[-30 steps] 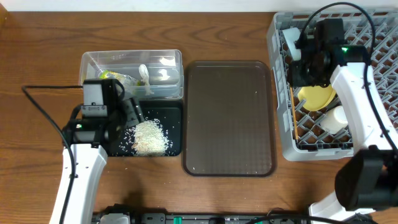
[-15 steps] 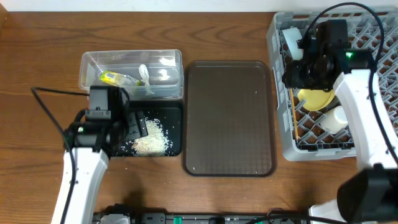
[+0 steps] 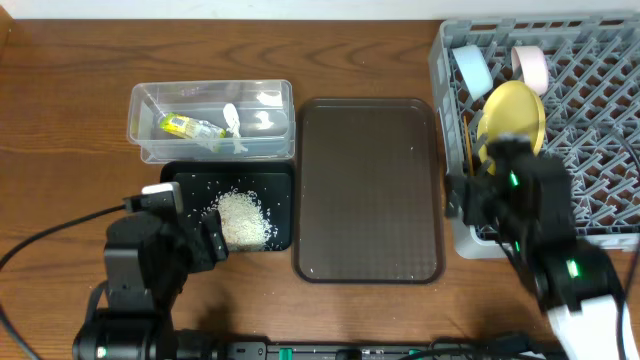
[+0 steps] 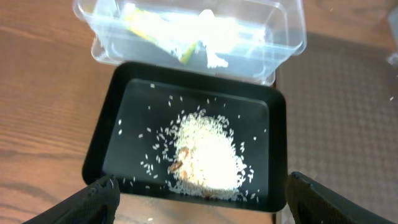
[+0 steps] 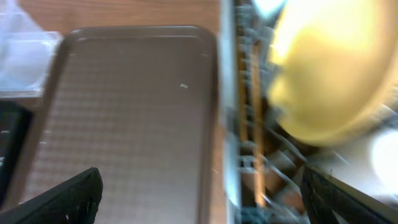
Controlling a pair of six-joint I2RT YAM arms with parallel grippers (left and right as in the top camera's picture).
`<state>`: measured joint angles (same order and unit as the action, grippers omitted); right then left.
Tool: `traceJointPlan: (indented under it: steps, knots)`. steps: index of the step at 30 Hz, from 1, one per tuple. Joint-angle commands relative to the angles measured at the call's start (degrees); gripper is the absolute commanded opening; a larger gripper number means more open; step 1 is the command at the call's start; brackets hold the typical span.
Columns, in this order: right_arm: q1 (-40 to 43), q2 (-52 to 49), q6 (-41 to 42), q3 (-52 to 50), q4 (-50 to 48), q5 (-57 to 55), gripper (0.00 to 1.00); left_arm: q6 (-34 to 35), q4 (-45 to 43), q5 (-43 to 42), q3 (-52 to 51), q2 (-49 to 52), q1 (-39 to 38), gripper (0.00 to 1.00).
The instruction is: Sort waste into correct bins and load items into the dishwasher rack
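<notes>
The grey dishwasher rack stands at the right. A yellow plate stands on edge in it, in front of a light blue bowl and a pinkish bowl. Chopsticks lie along the rack's left wall; the cup is hidden. The clear tub holds the green-yellow wrapper and a white scrap. Rice lies piled in the black tray. My left gripper hangs open and empty over that tray's near edge. My right gripper is open and empty above the rack's front left corner.
A large brown serving tray lies between the black tray and the rack, with a few white specks on it. Bare wooden table lies left of the bins. The right wrist view is blurred by motion.
Both arms have drawn back toward the table's front. The right gripper opened and left the rack; the yellow plate now stands on edge there. The left gripper pulled off the rice.
</notes>
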<state>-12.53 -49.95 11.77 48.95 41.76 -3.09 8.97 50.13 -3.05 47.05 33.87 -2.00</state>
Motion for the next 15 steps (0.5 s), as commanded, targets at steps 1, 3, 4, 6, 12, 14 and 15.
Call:
traceJointPlan:
  steps: [1,3,4,6,12,14,15]
  knots:
    - [-0.61,6.97,1.73,-3.39,0.87,-4.24,0.99,-0.79,-0.02,-0.37,-0.87,-0.81,-0.22,0.87]
    - [-0.61,10.14,1.7,-4.13,2.64,-4.0,0.99,-0.79,-0.02,-0.37,-0.87,-0.68,-0.22,0.88]
    - [-0.61,11.45,1.7,-4.17,4.02,-4.0,0.99,-0.79,-0.02,-0.37,-0.87,-0.63,-0.22,0.88]
    - [-0.61,13.14,1.7,-4.17,6.4,-4.0,0.99,-0.81,-0.02,-0.37,-0.87,-0.63,-0.22,0.88]
    - [-0.61,13.84,1.7,-4.17,11.87,-4.0,0.99,-0.79,-0.02,-0.37,-0.87,-0.63,-0.22,0.88]
    - [-0.61,13.84,1.7,-4.17,13.18,-4.0,0.99,-0.79,-0.02,-0.37,-0.87,-0.63,-0.22,0.88]
    - [-0.61,13.84,1.7,-4.17,13.68,-4.0,0.99,-0.79,-0.02,-0.37,-0.87,-0.63,-0.22,0.88]
